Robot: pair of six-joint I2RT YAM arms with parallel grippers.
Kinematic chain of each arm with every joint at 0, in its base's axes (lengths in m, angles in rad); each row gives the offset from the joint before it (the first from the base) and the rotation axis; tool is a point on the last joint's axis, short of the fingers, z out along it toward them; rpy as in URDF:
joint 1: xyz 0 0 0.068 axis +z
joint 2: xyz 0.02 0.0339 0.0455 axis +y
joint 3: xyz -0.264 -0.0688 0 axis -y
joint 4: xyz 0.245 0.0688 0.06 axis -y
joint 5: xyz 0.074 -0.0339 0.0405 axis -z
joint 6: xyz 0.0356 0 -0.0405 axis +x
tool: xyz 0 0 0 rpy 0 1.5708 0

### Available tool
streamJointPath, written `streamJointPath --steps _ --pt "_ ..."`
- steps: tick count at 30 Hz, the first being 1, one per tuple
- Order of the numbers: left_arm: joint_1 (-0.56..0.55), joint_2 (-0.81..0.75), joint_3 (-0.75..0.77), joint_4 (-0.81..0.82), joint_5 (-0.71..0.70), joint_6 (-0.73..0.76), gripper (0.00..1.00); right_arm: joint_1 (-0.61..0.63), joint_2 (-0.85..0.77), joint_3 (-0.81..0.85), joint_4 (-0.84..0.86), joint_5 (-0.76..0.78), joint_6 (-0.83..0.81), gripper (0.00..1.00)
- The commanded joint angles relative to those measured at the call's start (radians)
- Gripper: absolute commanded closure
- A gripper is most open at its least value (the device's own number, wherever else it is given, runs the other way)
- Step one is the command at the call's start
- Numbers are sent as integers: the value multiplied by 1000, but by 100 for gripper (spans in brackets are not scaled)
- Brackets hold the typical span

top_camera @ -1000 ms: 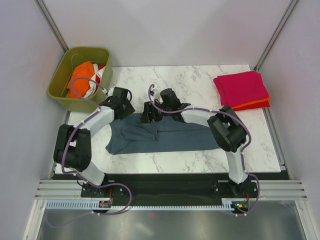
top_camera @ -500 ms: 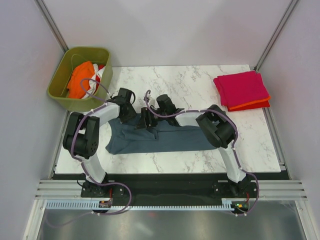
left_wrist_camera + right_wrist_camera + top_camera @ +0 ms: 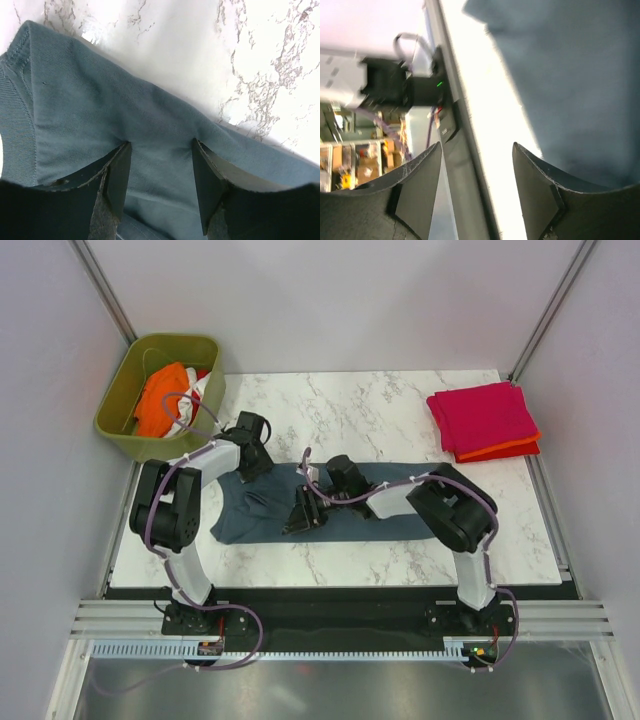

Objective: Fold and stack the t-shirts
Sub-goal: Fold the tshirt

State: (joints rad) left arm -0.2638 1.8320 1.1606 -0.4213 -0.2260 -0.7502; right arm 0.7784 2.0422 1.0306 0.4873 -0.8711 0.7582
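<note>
The slate blue-grey t-shirt (image 3: pixel 360 508) lies spread across the middle of the marble table. My left gripper (image 3: pixel 257 462) is at its far left edge. In the left wrist view the gripper (image 3: pixel 161 145) is open, fingertips pressed on the cloth (image 3: pixel 100 110), with cloth lying between them. My right gripper (image 3: pixel 300 515) hovers over the shirt's near left part. In the right wrist view it (image 3: pixel 476 145) is open and empty, with the shirt (image 3: pixel 580 75) to its right. A folded magenta-pink shirt (image 3: pixel 483 415) lies on an orange-red one (image 3: pixel 512 449) at the back right.
An olive-green bin (image 3: pixel 112 412) stands off the table's back left corner, holding an orange shirt (image 3: pixel 163 400) and a white/red one (image 3: pixel 200 387). The table's near edge and black rail (image 3: pixel 445 125) show below the right gripper.
My right gripper has moved from the shirt's far edge toward its near edge. The left gripper has lowered slightly at the far left edge. The shirt's left part has changed shape.
</note>
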Motion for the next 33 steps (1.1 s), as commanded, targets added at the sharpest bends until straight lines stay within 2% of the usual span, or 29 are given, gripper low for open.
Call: streamJointPath --steps 1,4,5,8,9,12,14,17,22,29,33 --pt "8 10 28 -4 -13 37 41 51 -163 -70 -4 -26 -89 34" --pt "6 -10 27 -5 -10 43 42 51 -252 -101 -113 47 -143 34" --pt "6 -17 24 -5 -9 45 42 55 -289 -72 -259 167 -227 34" --pt "6 -45 17 -5 -6 48 42 93 -316 35 -518 402 -331 35" --pt "5 -51 16 -4 -4 48 42 105 -310 64 -564 547 -379 39" --pt "6 -63 16 -5 1 49 42 150 -249 179 -682 796 -457 47" --pt "6 -60 14 -7 8 52 42 170 -187 255 -726 865 -480 52" --pt "6 -51 17 -7 11 51 42 193 -120 318 -728 983 -499 57" --pt "18 -37 24 -7 66 42 41 206 -34 382 -676 1046 -464 62" --pt "43 -28 28 -7 135 35 40 217 -5 339 -436 1034 -447 54" --pt "58 -14 31 -19 149 28 40 219 1 329 -365 1038 -453 52"
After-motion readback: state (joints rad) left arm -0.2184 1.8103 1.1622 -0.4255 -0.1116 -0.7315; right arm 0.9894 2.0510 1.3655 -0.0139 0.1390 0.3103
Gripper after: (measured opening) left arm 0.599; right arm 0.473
